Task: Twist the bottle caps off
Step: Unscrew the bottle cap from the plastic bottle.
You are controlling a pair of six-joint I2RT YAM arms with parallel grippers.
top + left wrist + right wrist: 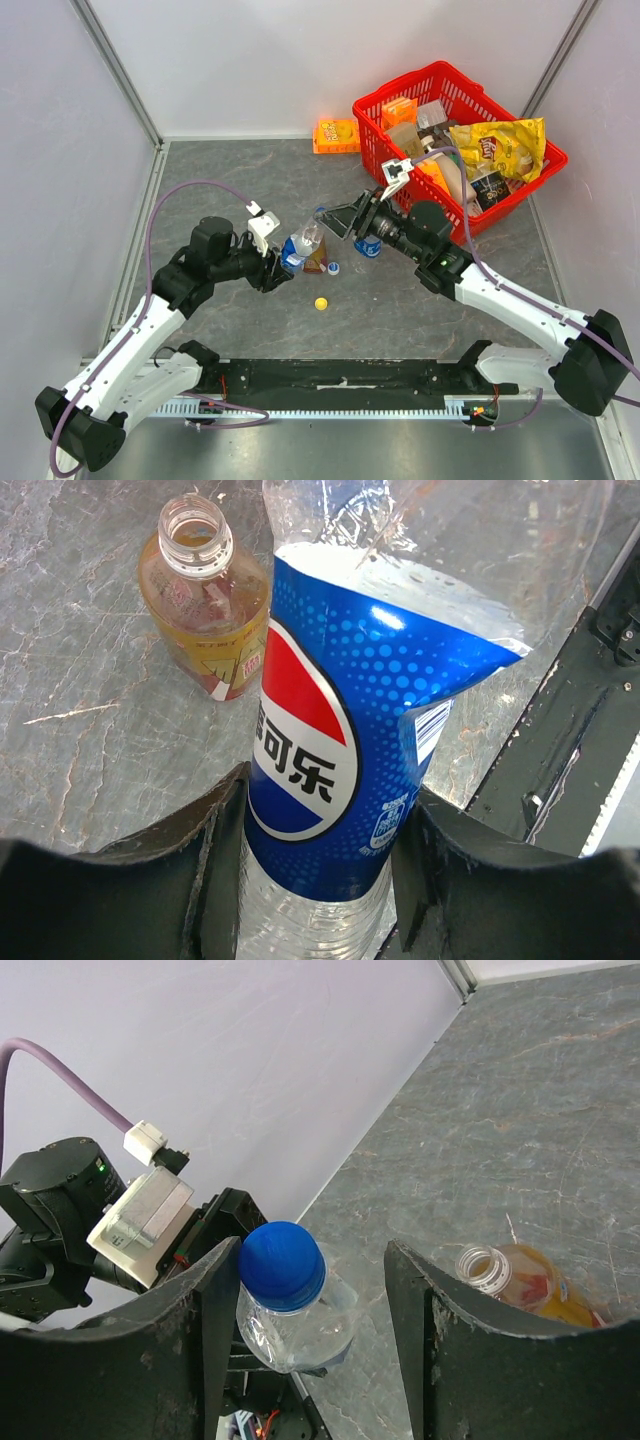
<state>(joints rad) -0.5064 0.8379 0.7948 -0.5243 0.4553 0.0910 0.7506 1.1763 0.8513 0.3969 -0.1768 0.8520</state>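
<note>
My left gripper is shut on the lower body of a clear bottle with a blue label, holding it tilted above the table. The bottle's blue cap is still on its neck. My right gripper stands open around that cap; its left finger is right beside the cap and its right finger is well apart from it. An amber bottle stands on the table with its neck bare. A yellow cap and a whitish-blue cap lie loose on the table. Another blue-labelled bottle stands under my right arm.
A red basket full of snack packs and boxes stands at the back right. An orange box lies at the back wall. Walls close the table on the left, back and right.
</note>
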